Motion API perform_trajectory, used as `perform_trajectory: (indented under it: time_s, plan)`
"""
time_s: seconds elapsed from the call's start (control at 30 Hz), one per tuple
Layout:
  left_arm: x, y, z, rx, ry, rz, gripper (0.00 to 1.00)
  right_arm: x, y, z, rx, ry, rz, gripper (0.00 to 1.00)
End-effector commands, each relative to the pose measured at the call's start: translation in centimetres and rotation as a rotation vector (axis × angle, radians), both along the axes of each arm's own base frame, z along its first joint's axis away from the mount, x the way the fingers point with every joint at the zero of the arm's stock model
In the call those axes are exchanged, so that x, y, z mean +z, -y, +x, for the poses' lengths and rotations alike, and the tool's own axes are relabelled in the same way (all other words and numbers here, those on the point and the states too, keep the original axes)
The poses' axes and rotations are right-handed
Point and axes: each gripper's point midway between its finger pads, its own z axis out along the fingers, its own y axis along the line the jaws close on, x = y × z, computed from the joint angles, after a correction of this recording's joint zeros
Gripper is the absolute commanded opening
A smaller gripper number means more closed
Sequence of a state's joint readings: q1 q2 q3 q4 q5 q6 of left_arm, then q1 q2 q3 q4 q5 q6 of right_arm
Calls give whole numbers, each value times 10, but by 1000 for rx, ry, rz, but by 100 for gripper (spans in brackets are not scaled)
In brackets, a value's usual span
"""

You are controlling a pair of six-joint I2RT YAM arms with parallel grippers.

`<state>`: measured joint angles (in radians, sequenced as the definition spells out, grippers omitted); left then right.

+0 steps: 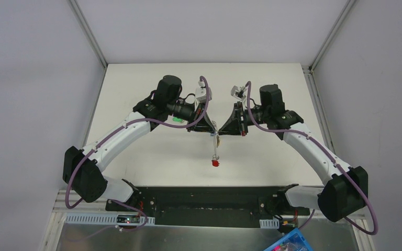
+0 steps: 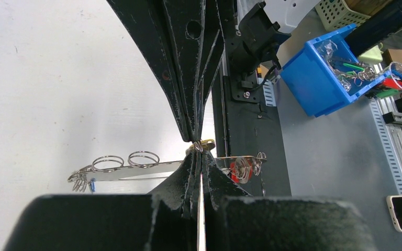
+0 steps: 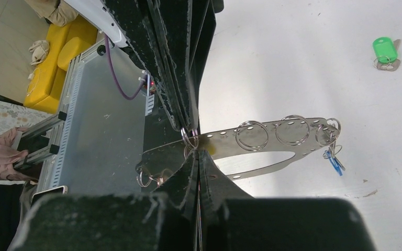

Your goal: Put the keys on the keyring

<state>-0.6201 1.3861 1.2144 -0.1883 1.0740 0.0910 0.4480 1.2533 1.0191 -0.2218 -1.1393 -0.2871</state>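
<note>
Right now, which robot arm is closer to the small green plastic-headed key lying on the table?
Left. The green plastic-headed key lies right beside the wrist of the left arm; the right arm stands clearly farther off to its right.

A white desk (image 1: 136, 157) is closed in on the left, back and right by plain pale grey walls (image 1: 31, 78), with metal posts (image 1: 89, 31) at its far corners. Past its near edge are a grey metal shelf (image 1: 188, 238) and a blue bin (image 1: 289, 243). A yellow sofa (image 3: 68, 52) stands on the floor beyond.
</note>
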Motion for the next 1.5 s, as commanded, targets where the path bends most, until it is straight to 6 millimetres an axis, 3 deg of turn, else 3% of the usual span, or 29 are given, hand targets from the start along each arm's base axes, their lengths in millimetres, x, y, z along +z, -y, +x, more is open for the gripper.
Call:
perform_trajectory:
  time_s: [0.0, 0.3, 0.7, 0.9, 1.2, 1.47]
  plan:
    - [34, -2, -7, -38, 67, -92, 0, 9, -2, -2, 20, 16, 49, 0]
    - [35, 0, -7, -32, 43, -109, 0, 5, -6, -1, 17, -7, 68, 1]
    - [45, 1, -5, -14, 17, -142, 0, 30, 15, 1, -44, 206, 38, 22]
    - [51, 6, -2, -5, -27, -181, 0, 39, 16, 3, -46, 261, 37, 34]
    - [56, 9, -1, -6, -72, -212, 0, 43, 8, 9, -39, 284, 31, 35]
    - [52, 10, -1, -5, -79, -209, 0, 43, 3, 7, -25, 278, 28, 30]
